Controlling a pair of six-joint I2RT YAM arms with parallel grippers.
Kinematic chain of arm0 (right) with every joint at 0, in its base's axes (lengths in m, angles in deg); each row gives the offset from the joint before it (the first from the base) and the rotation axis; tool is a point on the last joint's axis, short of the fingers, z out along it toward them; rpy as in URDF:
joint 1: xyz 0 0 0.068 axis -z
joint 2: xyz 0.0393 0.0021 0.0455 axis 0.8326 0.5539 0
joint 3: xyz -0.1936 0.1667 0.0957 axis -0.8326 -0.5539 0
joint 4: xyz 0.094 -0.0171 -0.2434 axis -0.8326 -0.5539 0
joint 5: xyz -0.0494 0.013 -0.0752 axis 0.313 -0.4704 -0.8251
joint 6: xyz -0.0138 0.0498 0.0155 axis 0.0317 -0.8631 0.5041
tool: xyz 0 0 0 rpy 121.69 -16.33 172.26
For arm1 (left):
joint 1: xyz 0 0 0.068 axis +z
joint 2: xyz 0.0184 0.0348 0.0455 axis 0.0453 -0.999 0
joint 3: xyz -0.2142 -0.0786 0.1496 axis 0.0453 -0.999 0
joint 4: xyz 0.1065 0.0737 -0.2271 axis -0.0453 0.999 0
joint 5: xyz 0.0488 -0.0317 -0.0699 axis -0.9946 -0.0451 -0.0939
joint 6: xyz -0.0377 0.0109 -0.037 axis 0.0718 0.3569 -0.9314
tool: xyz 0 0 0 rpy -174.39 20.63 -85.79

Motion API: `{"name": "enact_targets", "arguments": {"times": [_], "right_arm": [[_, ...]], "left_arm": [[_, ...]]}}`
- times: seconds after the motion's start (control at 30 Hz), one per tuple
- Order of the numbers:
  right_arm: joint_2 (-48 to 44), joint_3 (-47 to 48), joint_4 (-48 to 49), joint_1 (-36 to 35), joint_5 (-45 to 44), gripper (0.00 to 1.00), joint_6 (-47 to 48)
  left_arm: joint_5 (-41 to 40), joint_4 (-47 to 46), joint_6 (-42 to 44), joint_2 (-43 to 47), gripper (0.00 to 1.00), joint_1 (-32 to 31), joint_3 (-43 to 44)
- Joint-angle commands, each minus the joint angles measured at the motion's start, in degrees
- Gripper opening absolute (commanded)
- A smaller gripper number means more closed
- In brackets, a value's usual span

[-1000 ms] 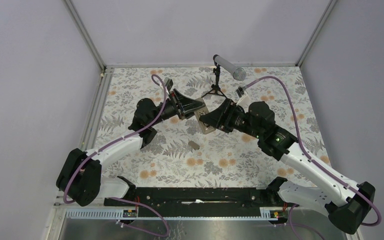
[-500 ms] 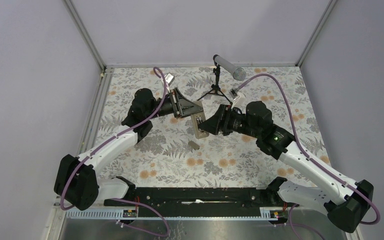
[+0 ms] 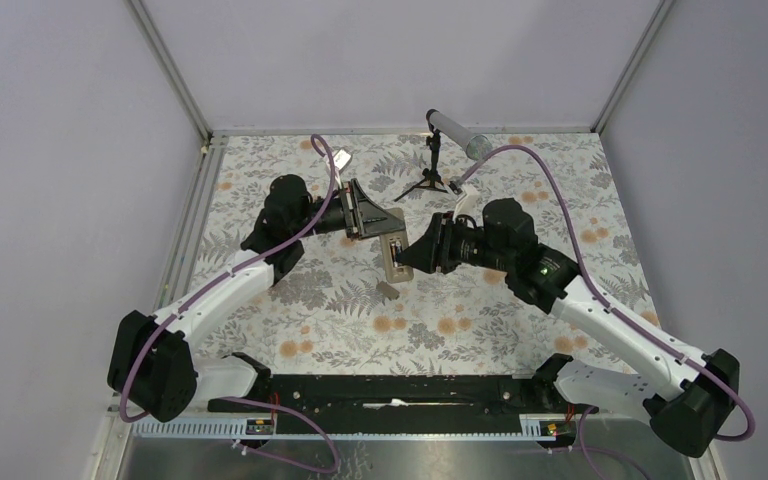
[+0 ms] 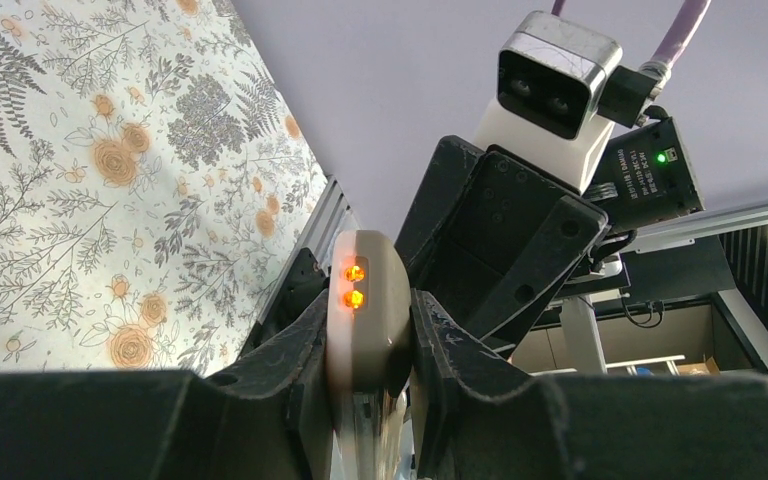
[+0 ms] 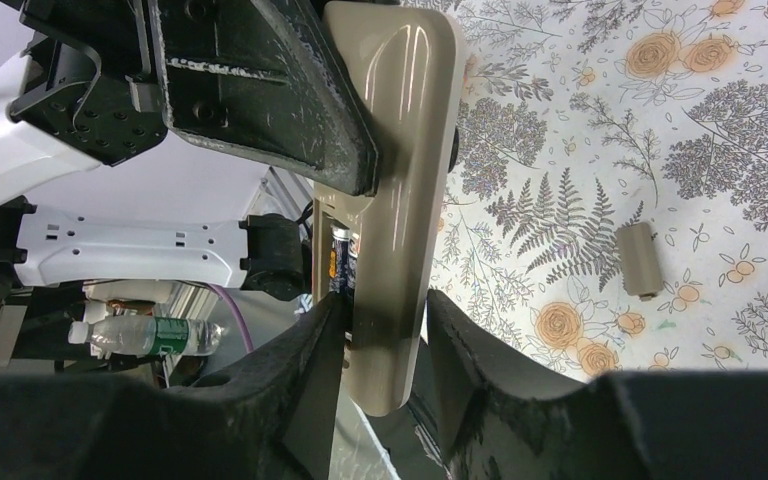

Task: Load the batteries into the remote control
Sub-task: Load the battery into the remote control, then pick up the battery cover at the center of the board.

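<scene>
While the grey cover (image 3: 387,290) lies on the bench (image 3: 480,330), nearer the arm bases than the remote control (image 3: 396,250), the right claw (image 5: 385,330) straddles the remote control's near end above the bench. In its open compartment a battery (image 5: 344,260) shows a blue label, illegible. Beyond, the left claw (image 4: 368,335) clenches the far end.

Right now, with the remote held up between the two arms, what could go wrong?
Clamped in the left gripper, the remote control could twist loose if the right gripper straddling its other end tugs. The batteries sit in an open bay, cover lying on the table; tilting could spill them.
</scene>
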Motion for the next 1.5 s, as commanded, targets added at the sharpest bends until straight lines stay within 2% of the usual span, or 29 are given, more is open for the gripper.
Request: {"name": "enact_targets", "arguments": {"times": [0.0,0.2,0.33,0.47,0.63,0.73,0.83,0.93,1.07,1.23,1.27,1.37,1.47], "right_arm": [[1.58,2.07,-1.49,0.05,-0.75,0.43,2.58],[3.18,1.55,-0.92,0.05,1.06,0.54,2.47],[2.67,2.17,-1.43,0.09,-0.83,0.59,1.85],[-0.43,3.36,-2.43,0.47,-2.79,0.81,1.27],[-3.38,3.3,-3.26,0.57,-5.41,0.91,2.44],[-1.16,3.36,-6.04,0.54,-5.36,0.91,5.51],[3.13,3.26,-8.39,0.54,-2.62,0.85,9.83],[7.1,1.36,-6.52,0.16,-0.18,0.81,13.02],[11.85,0.0,-5.14,-3.16,-6.82,0.8,18.41],[21.9,3.03,-8.26,-4.93,-15.37,0.62,20.44],[24.28,3.97,-9.03,-5.17,-15.14,0.62,20.92],[31.3,7.5,-12.13,-7.87,-15.48,0.69,25.65],[37.95,12.31,-17.09,-11.42,-19.73,0.72,30.97]], "left_arm": [[1.76,-3.38,-1.55,2.31,0.0,0.04,3.54],[1.57,-4.78,-2.01,2.22,0.0,0.04,3.46],[0.09,1.24,3.3,2.97,0.0,0.29,4.12],[-2.37,12.36,12.42,4.4,0.0,2.42,5.35],[-1.74,15.98,15.62,6.28,0.0,8.6,3.57],[-3.61,20.23,18.76,8.21,0.0,12.89,2.88],[-5.93,24.83,21.22,10.67,0.0,16.45,2.44],[-9.47,28.98,23.29,12.91,0.0,18.53,2.27],[-16.73,35.34,25.02,15.85,0.0,20.62,2.07],[-23.97,38.43,24.55,20.6,0.0,23.07,0.74],[-23.93,38.46,24.61,21.26,0.0,23.36,0.67],[-23.85,39.21,25.24,22.31,0.0,23.85,1.18],[-23.51,40.24,25.41,22.35,0.0,24.33,1.29]]}}
